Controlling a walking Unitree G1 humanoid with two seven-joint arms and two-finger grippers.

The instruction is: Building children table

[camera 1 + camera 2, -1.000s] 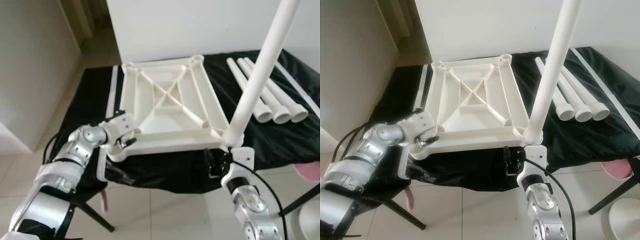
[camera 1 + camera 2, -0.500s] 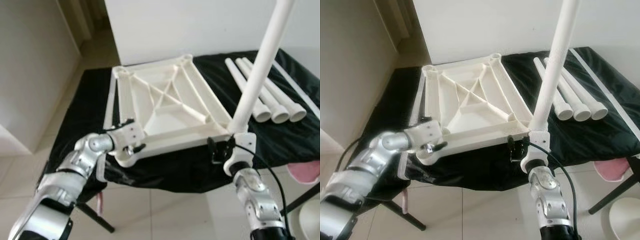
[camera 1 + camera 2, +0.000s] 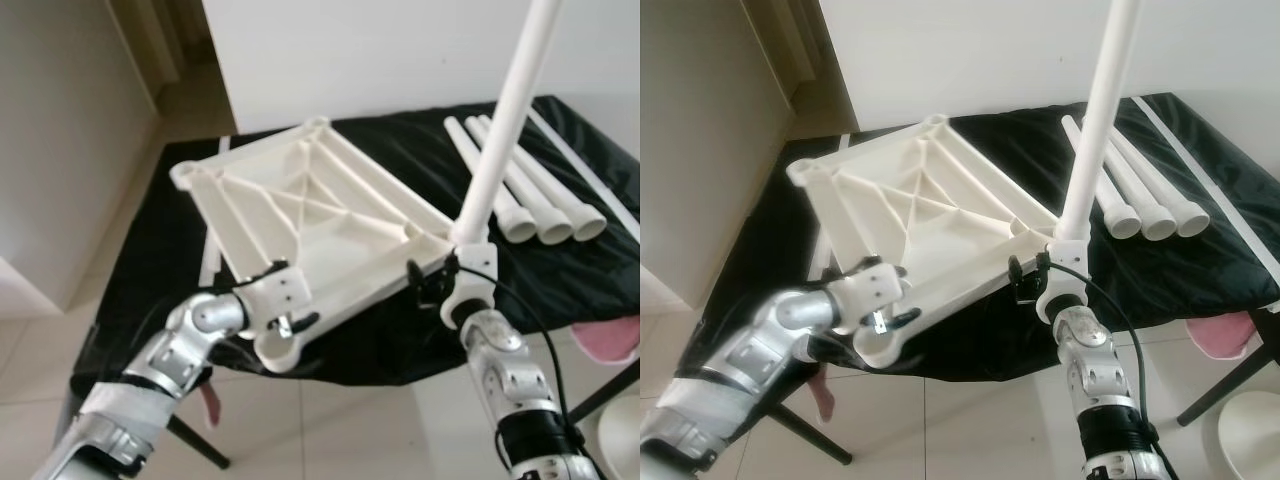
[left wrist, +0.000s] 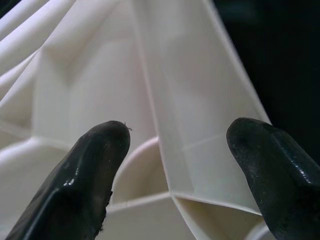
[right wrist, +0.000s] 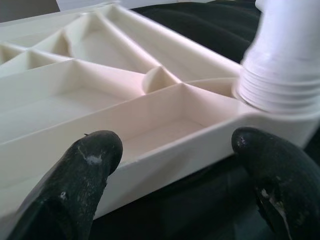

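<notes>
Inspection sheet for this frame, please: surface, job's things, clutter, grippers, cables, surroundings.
Surface: table draped in black cloth.
Job's things: white tabletop upside down, ribs up, lying skewed; one leg standing in its near right corner socket; three spare legs lying side by side on the cloth.
Clutter: nothing seen.
Grippers: left gripper open, astride the tabletop's near left corner; right gripper open at the edge beside the fitted leg.
Cables: black cable along the right arm.
Surroundings: white wall, tiled floor, pink item lower right.
</notes>
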